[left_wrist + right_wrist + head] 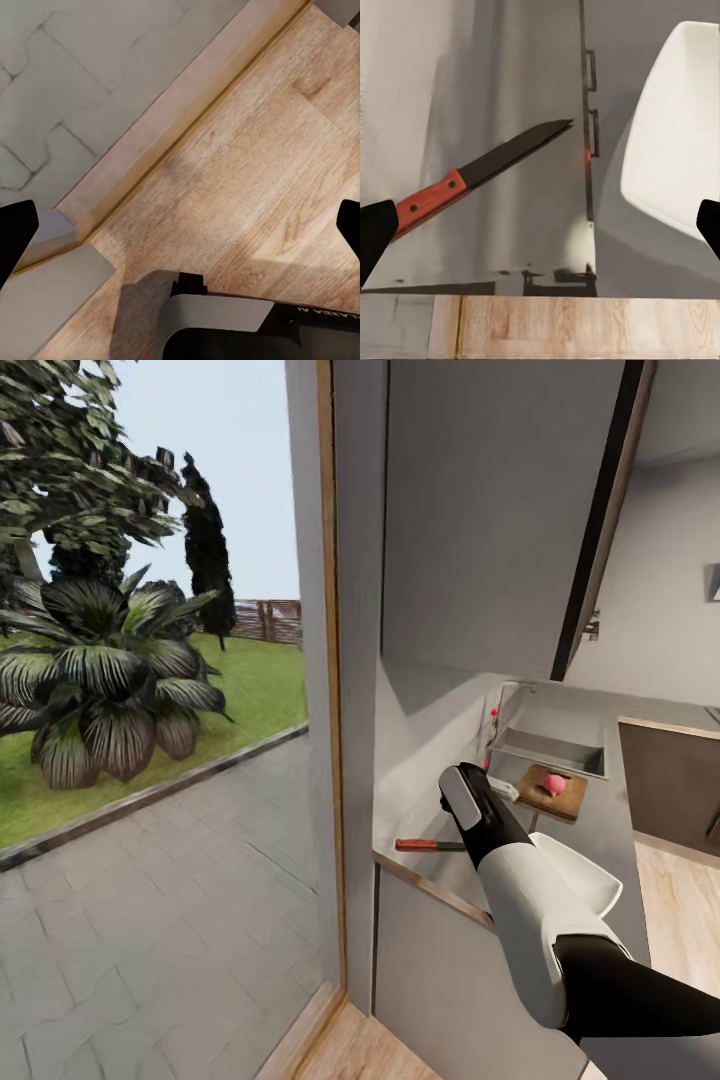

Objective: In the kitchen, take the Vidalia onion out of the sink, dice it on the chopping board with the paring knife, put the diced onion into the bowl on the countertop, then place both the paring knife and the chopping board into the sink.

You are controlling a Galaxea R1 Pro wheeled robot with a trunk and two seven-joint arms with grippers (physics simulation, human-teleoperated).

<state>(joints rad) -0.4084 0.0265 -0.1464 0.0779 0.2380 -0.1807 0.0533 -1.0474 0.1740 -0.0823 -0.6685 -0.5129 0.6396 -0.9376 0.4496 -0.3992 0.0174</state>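
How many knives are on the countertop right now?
1. The paring knife lies flat on the countertop near its front edge, apart from the bowl. The right arm may hide more counter.

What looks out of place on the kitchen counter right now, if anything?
Nothing is spilled or damaged. The paring knife lies flat on the countertop, apart from the chopping board, where the onion already sits. The bowl stands upright nearby. The right tool hovers open above the knife.

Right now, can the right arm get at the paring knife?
Probably yes. The right gripper is open above the countertop; the paring knife lies flat between its fingertips, apart from the bowl, nothing covering it.
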